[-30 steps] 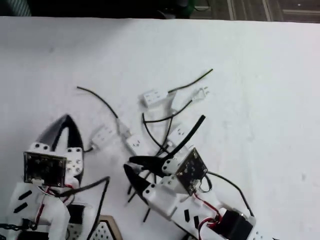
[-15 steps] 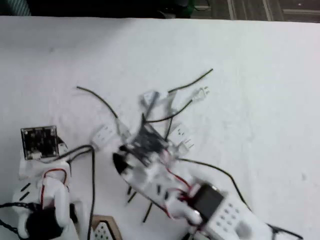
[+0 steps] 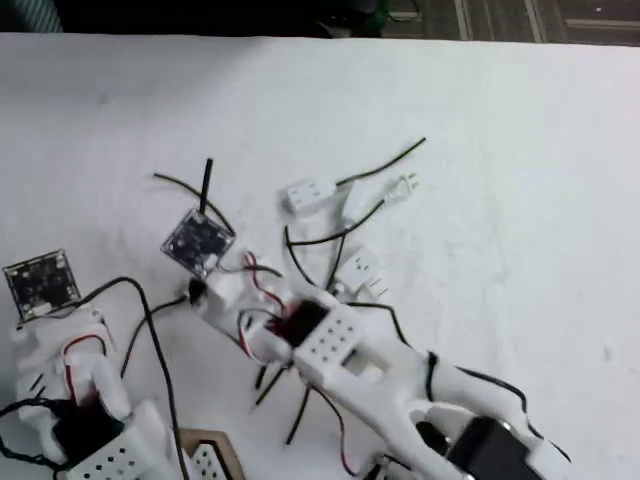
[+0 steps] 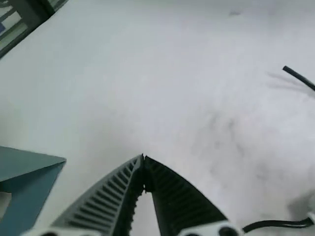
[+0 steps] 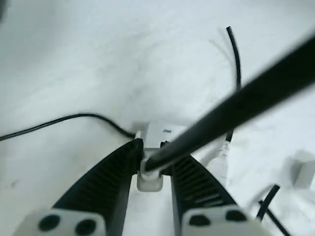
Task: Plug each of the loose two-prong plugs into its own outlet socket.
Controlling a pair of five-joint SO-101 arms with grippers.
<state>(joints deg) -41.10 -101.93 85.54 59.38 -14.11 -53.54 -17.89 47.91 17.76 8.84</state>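
My right gripper (image 5: 150, 166) is shut on a white two-prong plug (image 5: 148, 180); the plug's black cord (image 5: 236, 105) slants up and away from the jaws. Just beyond the plug lies a white outlet socket (image 5: 161, 132) with a thin black lead. In the high view the right arm (image 3: 330, 345) stretches across to the table's left-middle, its cord (image 3: 207, 182) sticking up. Another socket (image 3: 308, 195), a loose plug (image 3: 405, 185) and a third white piece (image 3: 360, 268) lie mid-table. My left gripper (image 4: 143, 176) is shut on nothing above bare table.
Black leads (image 3: 330, 238) tangle around the mid-table sockets and run under the right arm. The left arm (image 3: 60, 340) sits at the near left corner. A teal object (image 4: 22, 177) lies beside the left gripper. A wooden piece (image 3: 205, 450) shows at the front edge.
The right arm has swung left across the table with the plug and cord, and now covers the left socket. The left arm has drawn back toward the left edge.
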